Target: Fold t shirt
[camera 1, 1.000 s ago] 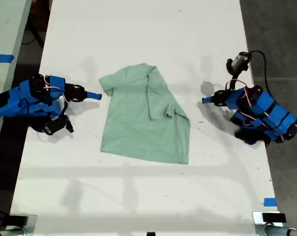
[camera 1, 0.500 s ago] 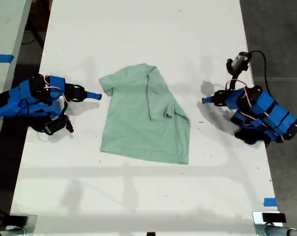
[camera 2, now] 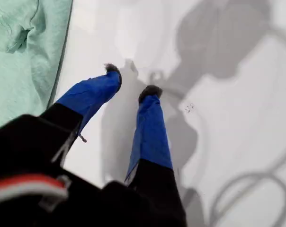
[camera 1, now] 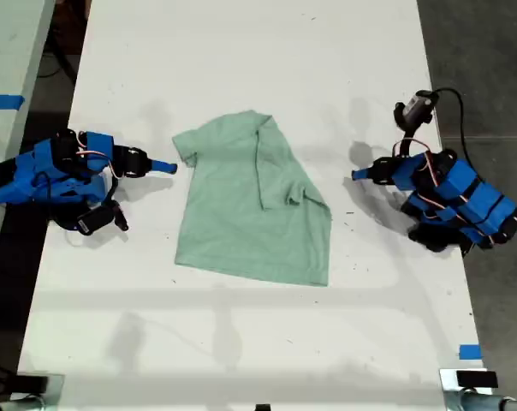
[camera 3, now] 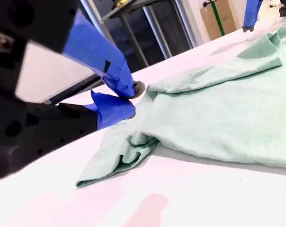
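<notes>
While the t shirt lies flat on the middle of the white tabletop, its long axis runs from collar to hem, away from and toward the exterior view's camera. The side of the shirt toward the exterior view's right is already folded in over the body. The short sleeve on the opposite side is spread out.

My second gripper sits just beside that spread sleeve, pointing at it. In the second wrist view its fingers are drawn almost together and pinch nothing, with the sleeve's rumpled edge directly past them.

My first gripper stands off the shirt's folded side with bare tabletop between them. In the first wrist view its fingers are a little apart and empty, and the shirt's edge shows off to one side.

By my reading the next fold turns on the unfolded sleeve side, and my second gripper is the nearer. It only needs to open and reach along its own line to the sleeve.

Against the pictures from a second and half a second ago nothing differs. The shirt and both arms are where they were.
</notes>
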